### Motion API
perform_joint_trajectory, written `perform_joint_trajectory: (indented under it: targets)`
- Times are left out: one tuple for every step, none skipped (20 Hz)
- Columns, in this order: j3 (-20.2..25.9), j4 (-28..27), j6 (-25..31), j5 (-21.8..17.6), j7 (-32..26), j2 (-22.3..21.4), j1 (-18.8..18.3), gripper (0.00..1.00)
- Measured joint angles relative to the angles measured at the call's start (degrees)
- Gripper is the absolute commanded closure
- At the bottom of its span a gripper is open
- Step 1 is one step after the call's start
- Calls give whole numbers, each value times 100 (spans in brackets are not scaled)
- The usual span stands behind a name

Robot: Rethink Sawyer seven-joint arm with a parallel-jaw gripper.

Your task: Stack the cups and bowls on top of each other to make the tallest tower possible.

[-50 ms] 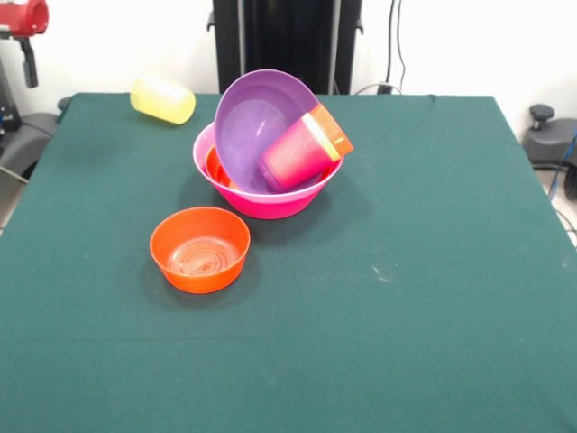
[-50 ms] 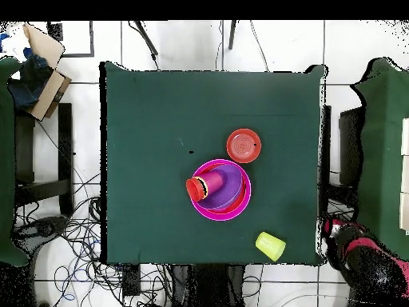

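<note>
A big pink bowl [image 1: 270,200] is sitting near the middle of the green table [image 1: 406,298], serving as the base of the tower. Inside it, a wide shallow purple bowl [image 1: 252,126] is leaning steeply, tipped almost on edge with its hollow facing the front camera, and an orange bowl's rim [image 1: 215,169] is peeking out from under it along the pink bowl's inner wall. A nested bundle of cups [image 1: 302,149] is lying on its side across the purple bowl, resting on the pink bowl's rim: the outermost piece is magenta, with a thin yellow edge and then an orange rim showing at the end that points up and away from the purple bowl. From overhead, the same bundle [image 2: 204,187] is lying across one side of the pink bowl [image 2: 240,209]. A small orange bowl [image 1: 199,248] is standing upright on the cloth just beside the pink bowl, apart from it. A yellow cup [image 1: 163,98] is lying on its side near a table corner, well apart from the tower. A red part of the arm [image 1: 20,18] is showing at the picture's edge, beside the table; the state of the gripper itself, open or closed, empty or not, cannot be told from either view.
</note>
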Motion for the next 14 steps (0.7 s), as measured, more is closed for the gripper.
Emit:
perform_joint_trajectory:
  targets:
    - [0,23,-24,-21,0,-16,19,0]
    - [0,57,-63,-49,0,-41,39,0]
    - [-1,98,-103,-74,0,-71,54,0]
    - [-1,141,-152,-90,0,-103,64,0]
    - [-2,208,-221,-102,0,-147,78,0]
    - [-5,230,-245,-102,0,-160,84,0]
    - [-15,280,-292,-102,0,-190,99,0]
    - [-26,310,-319,-102,0,-210,113,0]
    - [-48,339,-349,-102,0,-227,130,0]
    - [-65,357,-367,-102,0,-231,142,0]
    - [-99,382,-400,-102,0,-230,160,0]
    - [-135,402,-429,-101,0,-230,174,0]
    - [-170,420,-455,-115,0,-230,186,0]
    - [-206,438,-480,-129,0,-230,198,0]
